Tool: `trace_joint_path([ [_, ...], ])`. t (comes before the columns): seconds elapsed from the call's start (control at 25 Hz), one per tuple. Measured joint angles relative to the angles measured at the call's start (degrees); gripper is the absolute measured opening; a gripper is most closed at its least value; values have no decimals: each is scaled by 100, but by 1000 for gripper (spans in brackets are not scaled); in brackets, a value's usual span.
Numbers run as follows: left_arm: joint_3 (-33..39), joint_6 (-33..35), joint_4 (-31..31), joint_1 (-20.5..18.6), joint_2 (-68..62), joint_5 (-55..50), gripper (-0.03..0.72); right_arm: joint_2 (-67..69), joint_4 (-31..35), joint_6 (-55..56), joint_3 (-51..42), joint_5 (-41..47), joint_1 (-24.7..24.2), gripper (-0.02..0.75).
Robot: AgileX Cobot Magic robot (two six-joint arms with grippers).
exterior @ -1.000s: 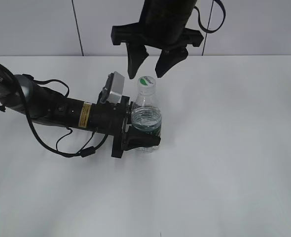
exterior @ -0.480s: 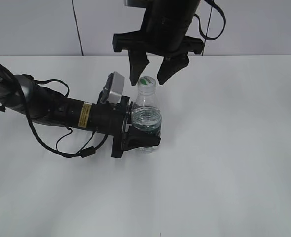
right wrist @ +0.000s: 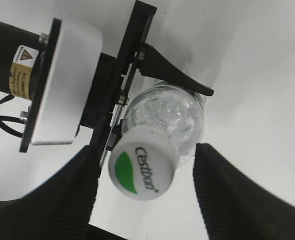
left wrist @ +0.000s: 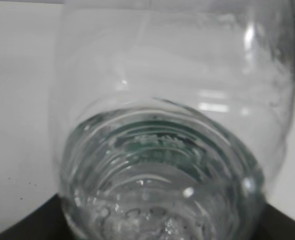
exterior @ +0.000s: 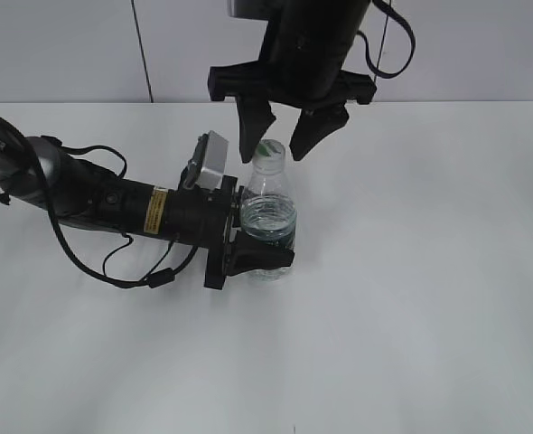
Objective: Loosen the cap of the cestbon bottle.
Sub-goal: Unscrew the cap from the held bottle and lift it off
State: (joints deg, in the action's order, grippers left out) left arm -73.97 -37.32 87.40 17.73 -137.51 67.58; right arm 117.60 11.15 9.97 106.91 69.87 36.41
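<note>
A small clear cestbon bottle (exterior: 267,217) stands upright near the middle of a white surface (exterior: 411,271), held around its lower body by the left gripper (exterior: 259,246), whose black fingers (exterior: 265,259) are clamped on the bottle at the level of its dark green label band. The left arm (exterior: 113,203) lies low across the surface from the left edge, a grey camera block (exterior: 210,161) mounted just behind the gripper and a loose black cable (exterior: 131,271) trailing beside it. In the left wrist view the clear, water-filled bottle body (left wrist: 167,150) fills nearly the whole picture, pressed close to the lens. Directly above, the right gripper (exterior: 280,136) hangs from the far side with its two dark fingers (exterior: 253,127) apart, one on each side of the white cap (exterior: 267,150) and level with it; whether either finger touches the cap cannot be told in the exterior view. The right wrist view looks down on the cap (right wrist: 143,169), its green leaf mark and "Cestbon" lettering facing up, with a finger (right wrist: 227,195) standing clear of it on the right and the other very near it on the left, a narrow gap just visible. The cap sits on the bottle's neck.
</note>
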Motion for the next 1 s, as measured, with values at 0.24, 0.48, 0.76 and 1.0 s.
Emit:
trace_joint_path([
  [0.24, 0, 0, 0, 0, 0, -5, 414, 0, 0, 0, -14, 0, 0, 388],
  [0.48, 0, 0, 0, 0, 0, -5, 414, 0, 27, -42, -14, 0, 0, 298],
  [0.76, 0, 0, -5, 0, 0, -7, 414, 0, 27, -403, -14, 0, 0, 296],
  [1.0, 0, 0, -5, 0, 0, -7, 414, 0, 38, -1733, -14, 0, 0, 296],
])
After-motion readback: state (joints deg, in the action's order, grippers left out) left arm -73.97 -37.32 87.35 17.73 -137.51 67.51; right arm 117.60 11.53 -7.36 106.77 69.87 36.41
